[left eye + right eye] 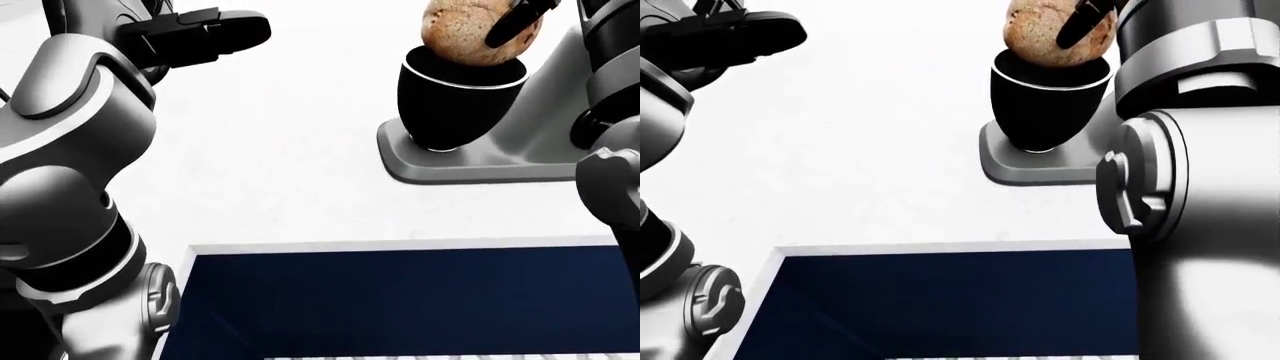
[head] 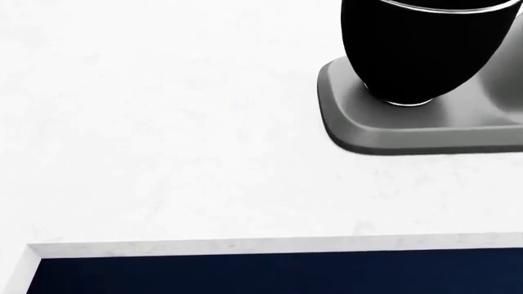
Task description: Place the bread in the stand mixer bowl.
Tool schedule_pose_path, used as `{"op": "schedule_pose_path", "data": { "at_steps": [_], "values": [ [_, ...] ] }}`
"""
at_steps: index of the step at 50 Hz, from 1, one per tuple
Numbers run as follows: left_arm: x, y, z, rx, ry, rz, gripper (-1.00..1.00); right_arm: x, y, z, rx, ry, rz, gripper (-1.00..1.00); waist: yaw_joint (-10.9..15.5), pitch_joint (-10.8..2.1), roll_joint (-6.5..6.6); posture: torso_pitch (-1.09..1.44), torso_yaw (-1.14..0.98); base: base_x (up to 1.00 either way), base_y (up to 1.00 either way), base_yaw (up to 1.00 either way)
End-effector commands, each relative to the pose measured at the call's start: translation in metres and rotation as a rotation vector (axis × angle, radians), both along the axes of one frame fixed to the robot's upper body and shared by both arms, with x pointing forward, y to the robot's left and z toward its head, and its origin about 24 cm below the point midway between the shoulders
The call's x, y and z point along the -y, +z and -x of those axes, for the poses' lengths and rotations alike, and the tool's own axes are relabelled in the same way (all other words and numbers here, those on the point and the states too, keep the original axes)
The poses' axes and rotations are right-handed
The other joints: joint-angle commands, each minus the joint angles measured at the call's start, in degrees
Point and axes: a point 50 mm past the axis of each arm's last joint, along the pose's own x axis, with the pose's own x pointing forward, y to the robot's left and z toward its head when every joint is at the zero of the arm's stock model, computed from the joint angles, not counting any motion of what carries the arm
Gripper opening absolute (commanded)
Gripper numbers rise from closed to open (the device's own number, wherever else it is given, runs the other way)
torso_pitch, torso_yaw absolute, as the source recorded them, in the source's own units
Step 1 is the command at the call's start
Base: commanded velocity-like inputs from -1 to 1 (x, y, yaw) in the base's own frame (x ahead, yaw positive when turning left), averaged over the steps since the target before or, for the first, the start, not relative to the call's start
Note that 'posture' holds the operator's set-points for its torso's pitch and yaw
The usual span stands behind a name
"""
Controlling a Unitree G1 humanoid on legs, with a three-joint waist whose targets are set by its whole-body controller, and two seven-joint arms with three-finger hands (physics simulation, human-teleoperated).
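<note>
White counter (image 2: 164,135) fills most of every view, its edge running along the bottom above a dark blue cabinet front (image 1: 400,300). At upper right the grey stand mixer (image 1: 480,161) carries the black bowl (image 1: 455,105). The bread (image 1: 465,31), a brown speckled loaf, sits at the bowl's mouth, partly above the rim, with the right hand (image 1: 520,21) closed around it. The left hand (image 1: 195,34) hovers at upper left, fingers extended, holding nothing. Best to centre the loaf over the opening and lower it before letting go, lest it catch the rim and roll out.
</note>
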Motion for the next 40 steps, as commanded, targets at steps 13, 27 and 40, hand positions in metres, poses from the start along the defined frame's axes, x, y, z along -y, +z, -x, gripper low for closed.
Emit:
{"op": "schedule_pose_path", "data": {
  "at_steps": [13,27,40],
  "values": [
    [-0.001,0.014,0.008,0.076,0.003,0.013,1.00,-0.005,0.019,0.007,0.079,0.015,0.010,1.00,0.0,-1.87,-0.19,0.00,0.00,0.00,0.00,0.00],
    [-0.001,0.014,0.008,0.075,0.003,0.013,1.00,-0.004,0.017,0.006,0.074,0.013,0.012,1.00,0.1,-1.90,-0.20,0.00,0.00,0.00,0.00,0.00],
    [-0.001,0.014,0.008,0.075,0.004,0.012,1.00,-0.007,0.041,0.016,0.243,0.021,-0.016,1.00,0.1,-1.78,-0.12,0.00,0.00,0.00,0.00,0.00]
  ]
}}
